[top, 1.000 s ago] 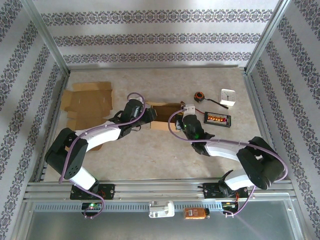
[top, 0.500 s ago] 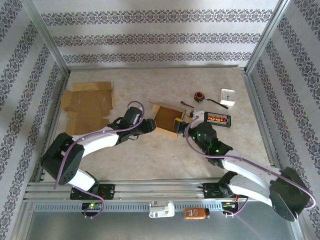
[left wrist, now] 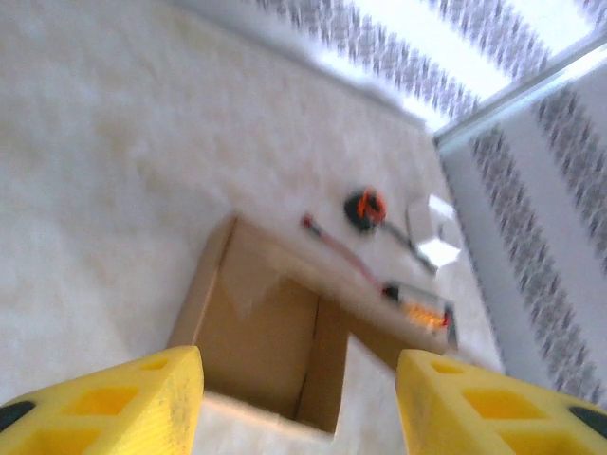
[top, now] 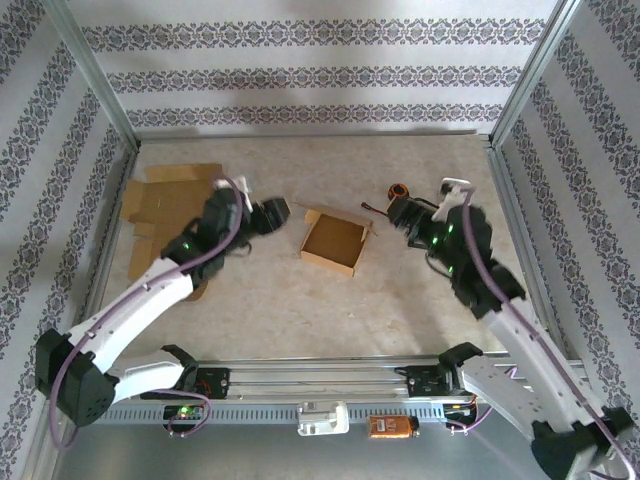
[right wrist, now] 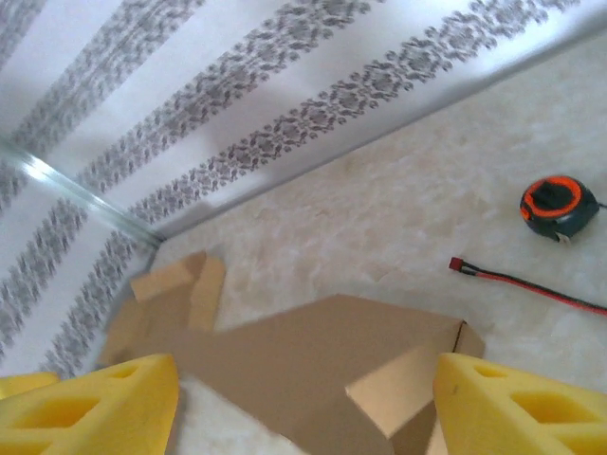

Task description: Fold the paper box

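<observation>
Top external view: paper box sits at the centre of the worktop, erected as an open tray with its walls standing and its floor bare. Judged largely done: the walls are up. One small flap at the box's 1 o'clock corner looks splayed outward and may need tucking, and the top is open. Whether a lid panel remains cannot be told. Left pincer hangs near the box's 9 o'clock side, apart from it. Right pincer stands off at the box's 2 o'clock, also clear of it. Wrist views show both sets of yellow fingers spread wide and holding nothing. Unfolded cardboard lies flat at the worktop's 10 o'clock
</observation>
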